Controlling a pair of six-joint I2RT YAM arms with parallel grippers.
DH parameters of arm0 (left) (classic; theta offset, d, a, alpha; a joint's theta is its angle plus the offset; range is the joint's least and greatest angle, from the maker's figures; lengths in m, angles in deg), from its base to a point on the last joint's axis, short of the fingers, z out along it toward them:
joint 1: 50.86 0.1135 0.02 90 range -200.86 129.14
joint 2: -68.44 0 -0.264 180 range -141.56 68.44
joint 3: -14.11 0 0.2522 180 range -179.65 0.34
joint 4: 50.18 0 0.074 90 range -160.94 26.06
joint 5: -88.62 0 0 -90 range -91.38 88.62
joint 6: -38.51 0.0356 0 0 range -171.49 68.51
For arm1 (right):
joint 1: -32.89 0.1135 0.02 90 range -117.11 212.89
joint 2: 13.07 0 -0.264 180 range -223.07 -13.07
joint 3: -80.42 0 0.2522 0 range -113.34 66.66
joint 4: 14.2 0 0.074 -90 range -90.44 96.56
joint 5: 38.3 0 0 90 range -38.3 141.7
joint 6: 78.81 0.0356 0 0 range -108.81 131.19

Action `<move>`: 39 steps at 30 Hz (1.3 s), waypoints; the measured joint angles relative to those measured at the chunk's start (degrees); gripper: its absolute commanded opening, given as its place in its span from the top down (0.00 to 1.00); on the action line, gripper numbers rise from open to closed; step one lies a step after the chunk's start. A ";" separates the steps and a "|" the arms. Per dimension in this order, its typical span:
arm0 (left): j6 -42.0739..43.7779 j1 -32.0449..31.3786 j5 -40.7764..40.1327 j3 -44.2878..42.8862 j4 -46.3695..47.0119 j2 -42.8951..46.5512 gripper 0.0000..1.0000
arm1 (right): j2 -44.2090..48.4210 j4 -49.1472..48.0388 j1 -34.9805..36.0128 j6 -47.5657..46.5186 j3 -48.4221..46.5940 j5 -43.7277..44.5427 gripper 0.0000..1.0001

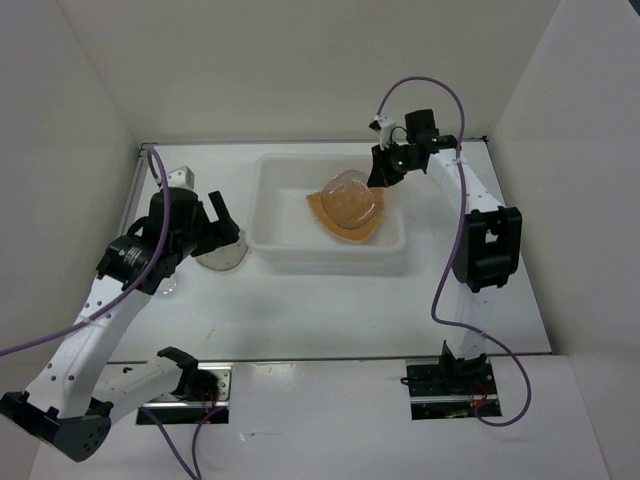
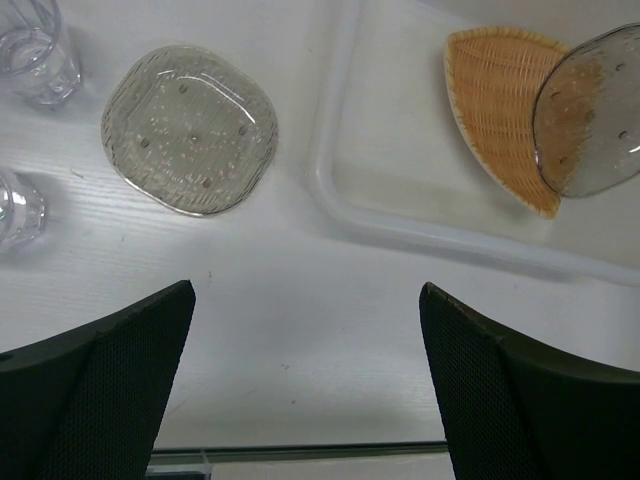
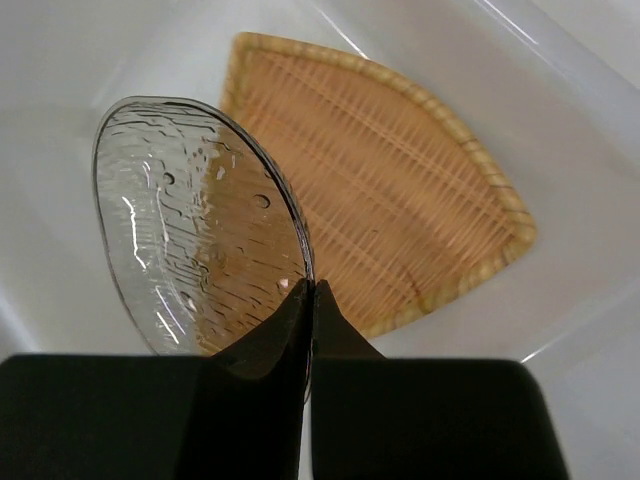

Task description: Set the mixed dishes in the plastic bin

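A small round grey see-through saucer [image 3: 200, 230] hangs tipped up on its edge over the orange ribbed three-corner plate [image 3: 400, 190]. The plate lies flat inside the big white see-through plastic bin [image 1: 330, 262]. The right claw [image 3: 308, 295] pinches the saucer's rim at 5 o'clock in the right wrist view. I cannot tell if the saucer touches the plate.

To do this well, I think the claw should go down slowly and tip the saucer flatter. It should let go only when the saucer is low, so it does not drop hard. It should also keep off the bin wall at 3 o'clock.

At 9 o'clock from the bin, a second grey saucer [image 2: 190, 130] lies on the counter [image 1: 330, 310]. Two small clear plastic cups [image 2: 35, 55] stand at 9 o'clock from it. The left claw [image 2: 307, 290] is spread wide, holds nothing, and is near that saucer.
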State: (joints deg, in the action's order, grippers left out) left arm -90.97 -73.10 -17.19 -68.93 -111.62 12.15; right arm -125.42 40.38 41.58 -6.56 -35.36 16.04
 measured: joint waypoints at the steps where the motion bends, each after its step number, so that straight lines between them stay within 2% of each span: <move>1: -0.09 0.09 0.02 0.31 -0.42 0.94 0.01 | -1.42 0.07 0.52 -0.48 -0.85 2.21 1.00; 7: -1.75 0.48 0.00 2.56 -2.01 7.82 0.01 | -7.28 0.55 3.19 -1.92 -2.80 13.51 1.00; 11: -2.69 0.48 0.02 3.41 -2.84 8.70 0.01 | -10.14 0.26 5.68 -2.64 -4.63 19.47 1.00; 12: -2.73 0.48 0.02 3.52 -3.02 8.35 0.01 | -10.62 0.11 6.14 -2.69 -4.94 20.44 0.97; 14: -2.69 0.48 0.02 3.69 -3.21 7.61 0.01 | -10.95 -0.13 6.86 -2.34 -5.31 22.95 0.58; 15: -2.62 0.48 0.02 3.74 -3.23 6.97 0.01 | -10.95 -0.28 7.21 -2.54 -5.35 24.35 0.33; 16: -2.56 0.48 0.02 3.82 -3.13 6.34 0.01 | -10.95 -0.28 7.37 -2.23 -5.49 25.44 0.02; 19: -2.73 0.48 -0.02 5.40 -1.25 5.81 0.01 | -10.75 -1.18 7.78 -1.95 -6.12 28.65 0.02; 22: -2.95 0.81 0.70 10.49 3.45 7.21 0.01 | -8.72 -1.22 7.91 -0.83 -6.19 31.21 0.02; 25: -4.46 2.40 3.15 15.63 7.52 7.06 0.01 | -1.77 -2.10 7.91 -0.07 -3.50 32.87 0.02; 31: -10.58 8.96 7.80 18.43 16.09 -4.94 0.01 | 26.43 -6.12 6.62 -0.02 12.48 33.70 0.02; 34: -14.97 12.59 10.32 21.75 20.33 -8.85 0.01 | 38.05 -8.66 2.78 0.72 21.07 34.07 0.02; 39: -21.09 17.81 13.99 23.89 23.93 -16.72 0.01 | 49.13 -9.75 -0.81 1.57 39.98 40.24 0.02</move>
State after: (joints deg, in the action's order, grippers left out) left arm -112.06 -55.28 -3.20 -45.04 -87.69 -4.57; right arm -76.29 30.63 40.77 -4.99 4.62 56.28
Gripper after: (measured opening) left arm 0.992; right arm 0.983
